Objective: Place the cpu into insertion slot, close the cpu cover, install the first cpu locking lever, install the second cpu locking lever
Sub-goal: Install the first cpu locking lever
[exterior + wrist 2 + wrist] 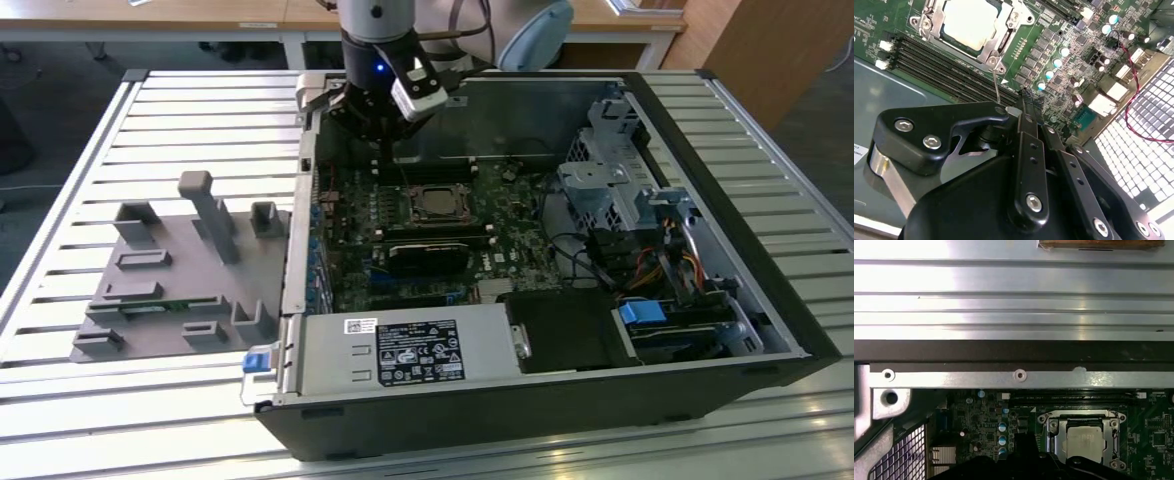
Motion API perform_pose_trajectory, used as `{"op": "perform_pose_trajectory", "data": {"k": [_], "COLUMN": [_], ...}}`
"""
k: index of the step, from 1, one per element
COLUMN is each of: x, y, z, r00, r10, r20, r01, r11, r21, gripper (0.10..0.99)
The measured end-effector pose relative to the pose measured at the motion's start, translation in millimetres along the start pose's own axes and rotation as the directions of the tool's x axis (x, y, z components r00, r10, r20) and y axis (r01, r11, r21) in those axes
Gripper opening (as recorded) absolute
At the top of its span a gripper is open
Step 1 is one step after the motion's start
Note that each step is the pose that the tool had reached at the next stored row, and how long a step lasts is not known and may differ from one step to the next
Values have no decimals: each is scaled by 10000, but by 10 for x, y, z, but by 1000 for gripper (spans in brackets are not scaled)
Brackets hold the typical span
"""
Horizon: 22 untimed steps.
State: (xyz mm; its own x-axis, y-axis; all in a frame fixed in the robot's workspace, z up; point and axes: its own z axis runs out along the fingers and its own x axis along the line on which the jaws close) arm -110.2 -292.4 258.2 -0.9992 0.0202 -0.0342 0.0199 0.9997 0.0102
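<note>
In the second wrist view the gripper has its black fingers drawn together, and a thin wire locking lever rises to their tips (touched or pinched, I cannot tell). Beyond it the cpu lies flat under the closed cpu cover on the green motherboard. In the exterior view the open computer case fills the centre and right on a slatted metal table, a grey fixture tray sits at left, and wooden desks line the top edge.
</note>
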Motion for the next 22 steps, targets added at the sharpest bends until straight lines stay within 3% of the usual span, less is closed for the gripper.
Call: {"op": "perform_pose_trajectory", "data": {"k": [15,22], "x": [0,-78], "y": [48,54], "z": [41,48], "r00": [10000,10000], "r10": [4,9], "r20": [-3,-3], "r01": [-4,-9], "r11": [10000,10000], "r21": [2,1], "gripper": [122,122]}}
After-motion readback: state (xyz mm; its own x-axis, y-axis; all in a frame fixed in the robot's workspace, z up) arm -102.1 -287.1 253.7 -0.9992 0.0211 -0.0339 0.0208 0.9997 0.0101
